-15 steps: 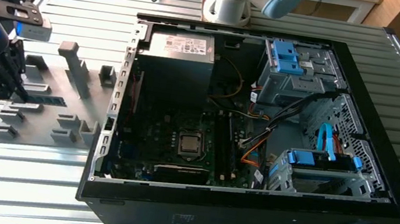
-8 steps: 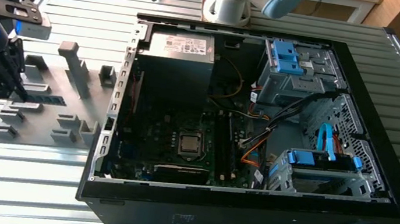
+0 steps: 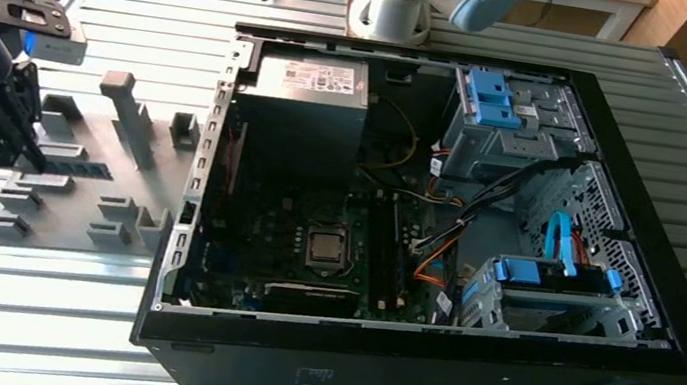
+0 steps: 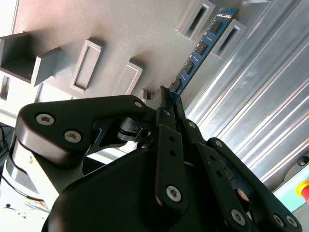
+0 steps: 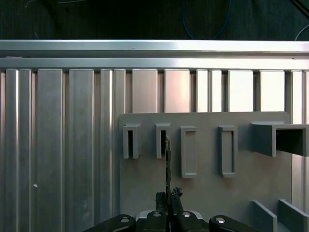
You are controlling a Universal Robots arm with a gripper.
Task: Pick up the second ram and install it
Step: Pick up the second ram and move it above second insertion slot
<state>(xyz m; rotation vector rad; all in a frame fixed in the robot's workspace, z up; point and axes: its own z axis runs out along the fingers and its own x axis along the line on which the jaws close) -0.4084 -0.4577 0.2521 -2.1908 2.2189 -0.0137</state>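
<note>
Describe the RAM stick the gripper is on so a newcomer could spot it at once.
Beside the open computer case, on the exterior view's left, sits a grey slotted holder plate. The second ram stands on edge there, in the gripper: a thin blue-green strip with black chips among plain grey blocks.

The gripper [image 4: 166, 98] clamps the near end of the blue memory stick [image 4: 199, 48] between its black fingers. The stick's far end reaches between 2 raised slots on the grey holder [image 4: 111, 24], beside the ribbed metal table [image 4: 260, 92].
</note>
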